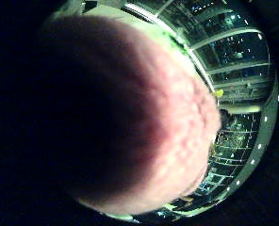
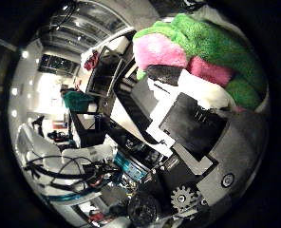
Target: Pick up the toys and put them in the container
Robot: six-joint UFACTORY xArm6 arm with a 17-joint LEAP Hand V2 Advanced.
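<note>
A soft plush toy in green and pink (image 2: 197,52) lies pressed against my palm. Its pink fabric (image 1: 130,113) fills most of the little finger side view, so it is very close. My right hand (image 2: 188,128) shows white and black finger parts curled up against the toy, with a geared joint below. The hand is held up off any surface, with the room in view behind it. No container shows in either view.
Behind the hand lies a lab room with ceiling lights and windows (image 1: 233,52). A table with a black box (image 2: 102,76) and a white robot base (image 2: 45,156) stand further off.
</note>
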